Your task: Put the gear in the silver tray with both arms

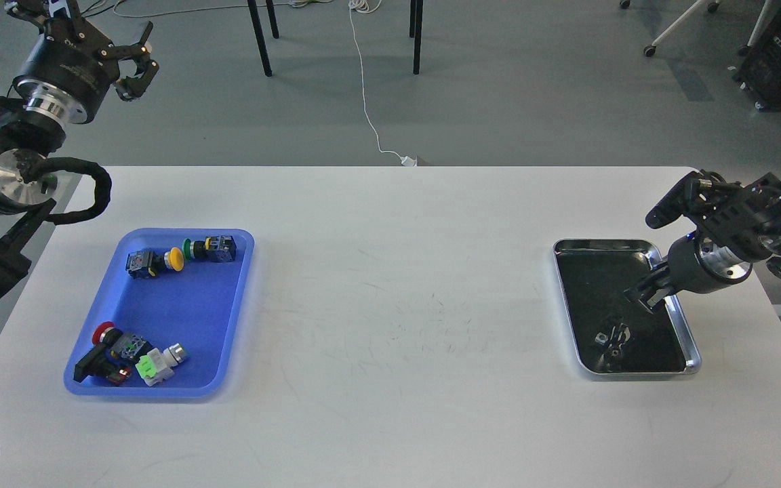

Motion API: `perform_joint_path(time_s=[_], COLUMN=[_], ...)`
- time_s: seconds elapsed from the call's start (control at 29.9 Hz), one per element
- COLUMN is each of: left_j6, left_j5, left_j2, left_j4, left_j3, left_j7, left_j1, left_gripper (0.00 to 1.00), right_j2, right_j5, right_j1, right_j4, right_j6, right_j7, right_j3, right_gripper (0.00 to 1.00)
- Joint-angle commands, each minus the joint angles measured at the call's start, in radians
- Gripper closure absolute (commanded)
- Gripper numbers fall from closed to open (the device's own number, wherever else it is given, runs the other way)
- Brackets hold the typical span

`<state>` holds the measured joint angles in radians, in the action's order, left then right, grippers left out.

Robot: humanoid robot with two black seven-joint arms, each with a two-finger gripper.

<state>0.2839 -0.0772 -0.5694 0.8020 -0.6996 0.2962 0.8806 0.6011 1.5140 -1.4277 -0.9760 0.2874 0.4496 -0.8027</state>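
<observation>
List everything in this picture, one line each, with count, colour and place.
table: one, white, fills the middle of the view
blue tray: one, blue plastic, left side of table
push-button switches: about five, with yellow, green, red and silver heads, inside the blue tray
silver tray: one, shiny metal with dark bottom, right side of table
reflection: one, grey, in the silver tray; it is the right pincer mirrored
white cable: one, on the grey floor behind the table
left pincer: black, raised at the upper left, open
right pincer: black, over the silver tray, fingers indistinct
</observation>
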Motion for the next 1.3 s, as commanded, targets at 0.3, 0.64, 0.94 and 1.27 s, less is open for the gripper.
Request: perform_joint_path(time_s=[0.3, 0.64, 0.94, 1.27], left_j6=[0.006, 0.008, 0.012, 0.061], left_j5=[0.002, 0.002, -0.001, -0.004], left_j2=[-0.001, 0.0, 0.042, 0.123], left_j4=[0.002, 0.002, -0.01, -0.093], left_j3=[0.009, 0.005, 0.005, -0.008], left_j7=[-0.011, -0.011, -0.008, -0.011], left_j1=[0.001, 0.003, -0.023, -0.037], left_gripper=[0.03, 0.03, 0.02, 0.02], right_j2=[0.006, 0.057, -0.013, -0.202], right_j5=[0.009, -0.09, -0.476, -0.94], right_j1=[0.039, 0.064, 0.138, 0.24], right_j4=[0.016, 0.017, 0.132, 0.25], right_j6=[-0.068, -0.074, -0.085, -0.137], right_j7=[0.001, -0.002, 0.0, -0.002], right_j3=[0.02, 0.361, 0.736, 1.094], right_gripper=[0.47, 0.05, 0.02, 0.01])
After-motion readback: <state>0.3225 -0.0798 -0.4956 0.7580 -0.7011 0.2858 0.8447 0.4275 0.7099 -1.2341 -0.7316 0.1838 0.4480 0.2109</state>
